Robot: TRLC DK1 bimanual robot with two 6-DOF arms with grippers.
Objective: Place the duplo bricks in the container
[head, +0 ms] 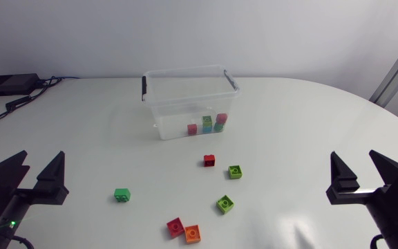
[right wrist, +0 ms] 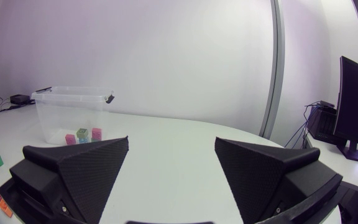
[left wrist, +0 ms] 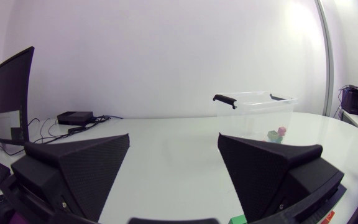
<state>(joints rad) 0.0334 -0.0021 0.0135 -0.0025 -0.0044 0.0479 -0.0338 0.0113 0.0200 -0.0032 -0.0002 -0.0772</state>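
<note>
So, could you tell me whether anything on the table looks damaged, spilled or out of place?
Nothing looks damaged or spilled. The container stands upright with a few bricks inside; six loose bricks lie scattered on the table before it, not yet collected.

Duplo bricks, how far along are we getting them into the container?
Done: a few bricks sit inside the clear container. In hand: nothing; left gripper and right gripper are open and empty. Remaining: six loose on the table: dark green brick, small red brick, light green brick, second light green brick, larger red brick, orange brick.
</note>
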